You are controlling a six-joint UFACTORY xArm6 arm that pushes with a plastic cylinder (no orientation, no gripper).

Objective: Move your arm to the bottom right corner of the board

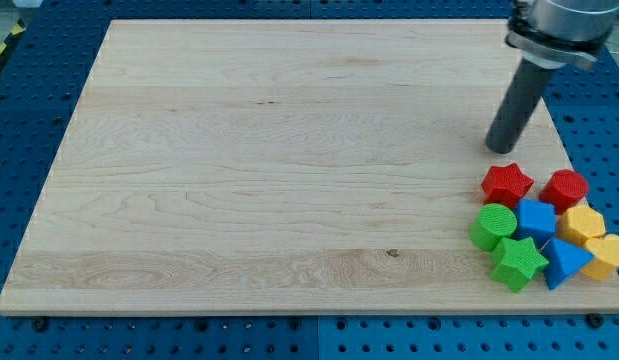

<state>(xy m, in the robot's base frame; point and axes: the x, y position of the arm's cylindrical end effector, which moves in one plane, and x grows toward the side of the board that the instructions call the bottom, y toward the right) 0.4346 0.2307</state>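
My tip (pixel 500 149) rests on the wooden board (pixel 269 170) near its right edge, at mid height. It stands just above a cluster of blocks in the board's bottom right corner, a short gap above the red star (pixel 507 184). The cluster holds a red cylinder (pixel 565 188), a green cylinder (pixel 494 226), a blue cube (pixel 536 218), a yellow hexagonal block (pixel 582 224), a green star (pixel 517 263), a blue triangular block (pixel 564 262) and a yellow block (pixel 606 256). The tip touches none of them.
The board lies on a blue perforated table (pixel 29 100). The arm's grey wrist (pixel 561 25) enters from the view's top right.
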